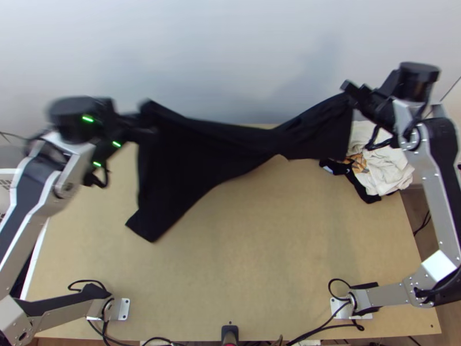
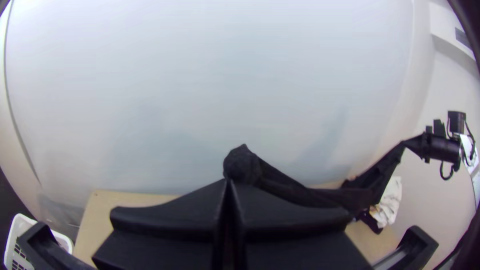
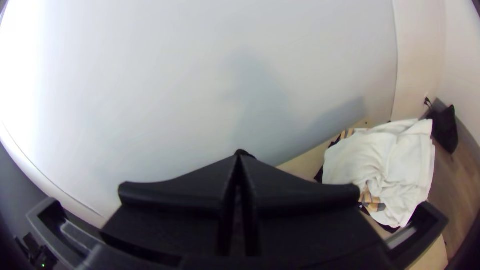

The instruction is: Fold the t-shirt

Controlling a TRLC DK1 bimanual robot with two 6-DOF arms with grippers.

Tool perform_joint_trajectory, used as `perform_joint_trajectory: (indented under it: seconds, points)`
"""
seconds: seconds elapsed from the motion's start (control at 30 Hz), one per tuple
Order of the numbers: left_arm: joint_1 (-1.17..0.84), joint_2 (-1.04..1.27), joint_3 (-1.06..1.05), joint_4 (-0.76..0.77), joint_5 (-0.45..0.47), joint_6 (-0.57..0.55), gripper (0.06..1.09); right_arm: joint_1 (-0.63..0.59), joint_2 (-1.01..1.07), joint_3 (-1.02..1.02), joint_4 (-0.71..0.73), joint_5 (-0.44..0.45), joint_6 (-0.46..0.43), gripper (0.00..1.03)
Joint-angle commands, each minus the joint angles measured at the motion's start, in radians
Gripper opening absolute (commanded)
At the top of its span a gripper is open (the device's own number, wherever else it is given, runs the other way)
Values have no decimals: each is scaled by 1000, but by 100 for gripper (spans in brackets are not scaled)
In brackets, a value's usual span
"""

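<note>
The black t-shirt (image 1: 196, 153) hangs stretched between the grippers above the table's far part, twisted toward the right, with a lower corner hanging at the left. My left gripper (image 1: 147, 122) is shut on its upper left end, and my right gripper (image 1: 350, 95) holds the other end, raised near the wall. In the left wrist view, a bunch of the t-shirt (image 2: 242, 165) pokes out beyond the closed tips of my left gripper (image 2: 229, 181). In the right wrist view, a small bit of black cloth (image 3: 245, 153) shows past the tips of my right gripper (image 3: 239, 157), also shut.
A pile of white and black clothes (image 1: 383, 167) lies at the table's far right corner, beneath the right gripper. The wooden table (image 1: 259, 248) is bare in front of the t-shirt. A pale wall (image 1: 230, 52) stands behind. A white basket (image 2: 25, 235) is beyond the left edge.
</note>
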Motion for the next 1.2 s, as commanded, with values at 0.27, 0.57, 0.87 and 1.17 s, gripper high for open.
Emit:
perform_joint_trajectory:
  seconds: [0.27,0.57,0.87,1.17]
  points:
    - [314,-1,321,120,1,25,9,1,-7,343,-174,92,1,3]
    - [369,22,327,245,-2,62,9,-29,4,377,-159,95,1,3]
    - [250,31,364,378,-106,151,9,-15,-54,398,-36,211,-32,3]
    - [67,-136,387,231,-134,222,9,67,-229,392,-122,211,-128,3]
